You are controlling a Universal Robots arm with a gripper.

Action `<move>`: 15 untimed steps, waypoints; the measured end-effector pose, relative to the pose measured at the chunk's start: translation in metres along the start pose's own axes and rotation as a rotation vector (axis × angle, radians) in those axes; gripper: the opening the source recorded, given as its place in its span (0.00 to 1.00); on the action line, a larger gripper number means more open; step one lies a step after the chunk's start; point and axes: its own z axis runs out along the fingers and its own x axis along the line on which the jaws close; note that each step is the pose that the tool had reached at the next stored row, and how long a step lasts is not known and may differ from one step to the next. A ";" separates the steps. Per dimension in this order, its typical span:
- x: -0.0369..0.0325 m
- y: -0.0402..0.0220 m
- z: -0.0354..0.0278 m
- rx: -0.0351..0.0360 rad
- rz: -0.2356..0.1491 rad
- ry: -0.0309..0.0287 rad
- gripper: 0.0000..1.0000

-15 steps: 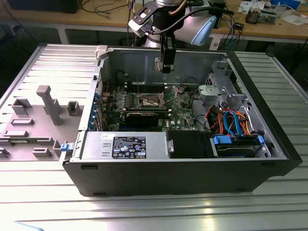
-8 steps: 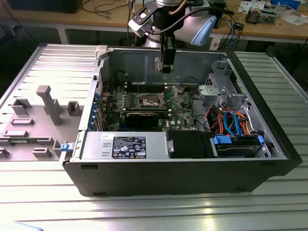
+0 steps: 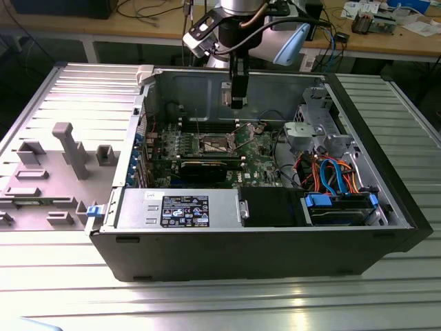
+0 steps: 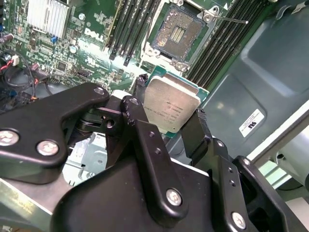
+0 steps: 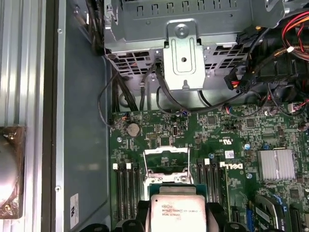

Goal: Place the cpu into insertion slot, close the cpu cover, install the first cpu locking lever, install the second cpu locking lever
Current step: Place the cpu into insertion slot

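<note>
My gripper (image 4: 170,115) is shut on the cpu (image 4: 171,107), a flat square chip with a silvery top, clamped by its edges between the two black fingers (image 4: 195,131). It hangs above the green motherboard (image 4: 91,53), short of the insertion slot (image 4: 177,34), whose dark centre with gold contacts lies bare. In the first wrist view the cpu (image 5: 178,212) sits just before the cpu cover (image 5: 166,153), a metal frame raised open. A thin locking lever (image 4: 227,19) sticks out beside the socket. In the exterior view the gripper (image 3: 238,101) hovers inside the open case, above the socket (image 3: 219,143).
Black memory slots (image 4: 133,29) flank the socket on both sides. A finned heat sink (image 5: 276,164) is nearby. A metal drive cage (image 3: 313,127) with coloured cables (image 3: 331,176) fills the exterior view's right. A power supply (image 3: 179,209) lies in front. Grey plastic fixtures (image 3: 65,155) lie outside the case.
</note>
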 end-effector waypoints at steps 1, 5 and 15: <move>-0.0001 -0.0004 0.0013 0.0000 0.001 -0.0001 0.54; -0.0006 -0.0009 0.0044 0.0000 0.004 -0.0005 0.54; -0.0007 -0.0009 0.0052 -0.0002 0.004 0.0000 0.54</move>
